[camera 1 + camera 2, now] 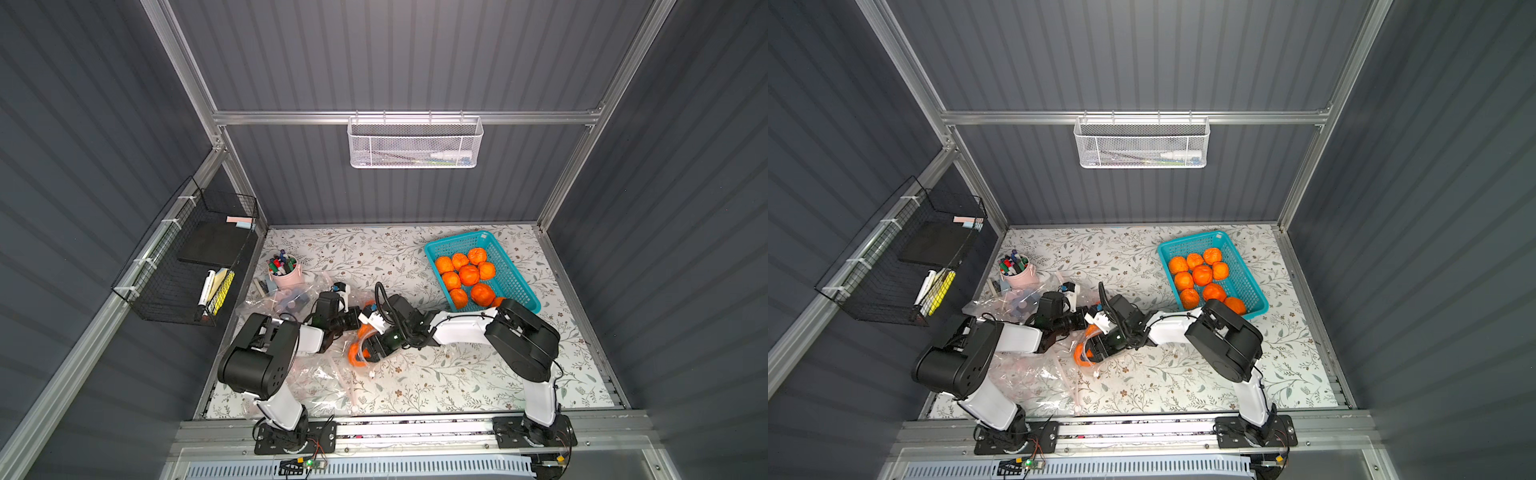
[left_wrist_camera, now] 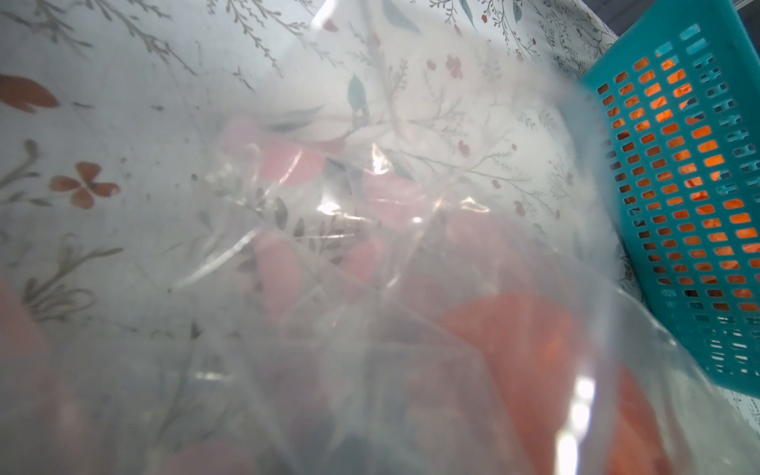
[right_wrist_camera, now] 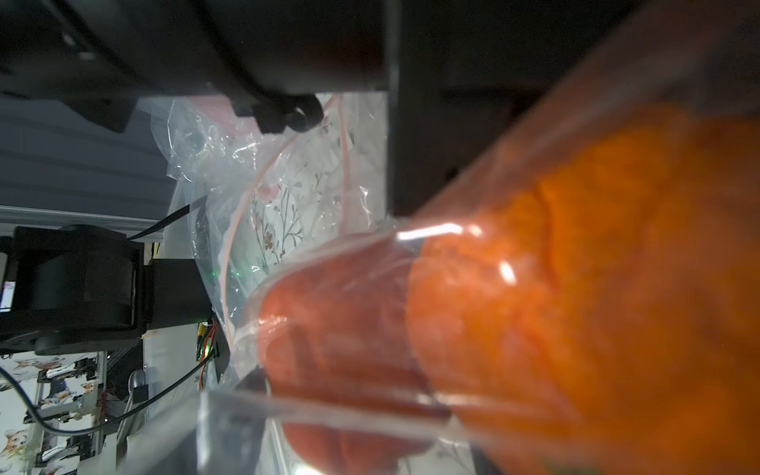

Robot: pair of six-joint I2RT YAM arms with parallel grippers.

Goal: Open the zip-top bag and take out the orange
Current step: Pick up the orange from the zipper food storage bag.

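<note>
Where it creases, bag (image 3: 230, 172) glints, orange (image 3: 575, 308) vivid, dimpled (blurred)

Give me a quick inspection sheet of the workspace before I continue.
Surface: floral table, no spills seen.
Job's things: orange at least partly inside the zip-top bag, mid-table.
Clutter: teal basket holding oranges; pink marker cup; spare clear bags.
Grippers: left gripper shut by the bag; right gripper at the orange, jaws unclear.
Cables: black loop over the right wrist.
Surroundings: white mesh basket on back rail; black wire rack on left wall.
</note>
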